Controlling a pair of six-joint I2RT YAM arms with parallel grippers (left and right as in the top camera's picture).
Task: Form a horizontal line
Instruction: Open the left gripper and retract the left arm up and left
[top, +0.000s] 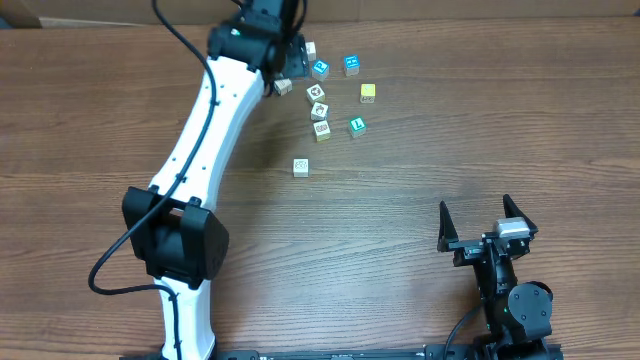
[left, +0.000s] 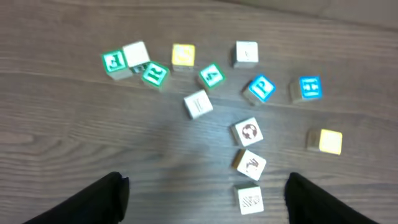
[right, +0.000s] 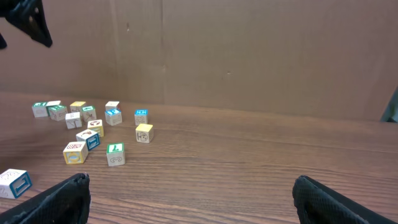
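Observation:
Small picture cubes lie loosely scattered on the wooden table (top: 420, 150), and no straight horizontal line shows. A green-faced cube (left: 114, 61), a white cube (left: 135, 53), a yellow cube (left: 183, 55) and a blue P cube (left: 261, 88) sit at the far side. Three white cubes form a rough column, the nearest (left: 250, 200) lying below and between my left fingers. My left gripper (left: 208, 199) (top: 290, 68) hovers open above the cluster, holding nothing. My right gripper (right: 193, 202) (top: 477, 212) stands open near the front right, far from the cubes.
A lone white cube (top: 300, 167) sits apart, nearer the table's middle. A plain yellow cube (top: 368, 92) and a green cube (top: 357, 126) lie at the cluster's right. A brown cardboard wall (right: 249, 56) backs the table.

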